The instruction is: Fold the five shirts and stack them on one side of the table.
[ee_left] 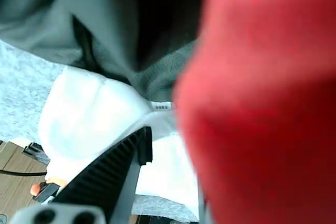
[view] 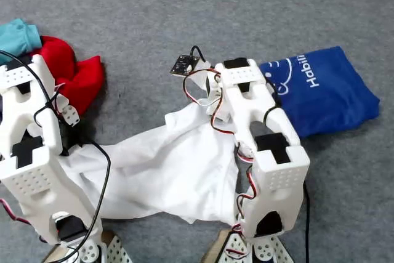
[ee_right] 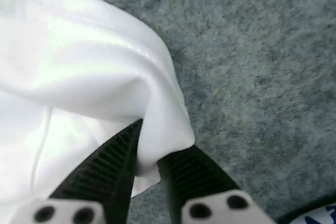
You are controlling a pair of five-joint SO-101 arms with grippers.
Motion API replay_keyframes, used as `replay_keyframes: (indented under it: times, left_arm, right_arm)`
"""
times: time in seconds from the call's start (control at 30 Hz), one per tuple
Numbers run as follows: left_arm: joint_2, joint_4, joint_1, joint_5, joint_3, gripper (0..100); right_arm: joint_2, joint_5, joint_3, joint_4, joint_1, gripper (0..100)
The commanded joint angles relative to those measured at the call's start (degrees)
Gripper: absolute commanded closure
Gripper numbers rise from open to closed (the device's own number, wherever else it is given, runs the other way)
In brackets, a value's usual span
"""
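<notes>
Up close, right gripper [ee_right: 149, 142] clamps a white shirt [ee_right: 79, 77] fold; from above its arm covers that pinch. The shirt sprawls crosswise between both arms on the table [view: 154, 23]. Now the left gripper [view: 69, 115] beside the red shirt [view: 80, 78], grip impossible to tell. The blue shirt [view: 326, 90] lies far right.

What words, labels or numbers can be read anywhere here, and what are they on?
White lettering on the blue shirt: it starts 'Habi', but its end is cut off at the shirt's edge, so it cannot be read whole.
Small tag on the white shirt: too small to read.
I can make out no other text.
</notes>
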Motion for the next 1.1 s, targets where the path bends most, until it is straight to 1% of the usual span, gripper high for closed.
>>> replay_keyframes:
  times: [0.0, 0.47, 0.63, 0.67, 0.97, 1.07]
  left_arm:
    - [-0.3, -0.4, 0.7, 0.8, 0.1, 86]
    - [0.0, -2.8, 0.7, 0.9, 1.3, 86]
    - [4.0, -2.9, 0.7, 0.8, 0.8, 94]
    - [4.8, -2.9, 0.7, 0.8, 0.7, 94]
    - [6.6, -2.9, 2.5, 0.9, -3.4, 93]
    - [6.5, -2.5, 2.5, 0.8, -7.9, 96]
  right_arm:
    - [0.1, 0.1, -2.3, -0.7, 0.9, 99.6]
    - [0.1, 0.1, -2.3, -0.7, 0.9, 99.6]
    - [0.1, 0.1, -2.3, -0.7, 0.9, 99.6]
    - [0.1, 0.1, -2.3, -0.7, 0.9, 99.6]
    - [0.1, 0.1, -2.3, -0.7, 0.9, 99.6]
    - [0.1, 0.1, -2.3, -0.7, 0.9, 99.6]
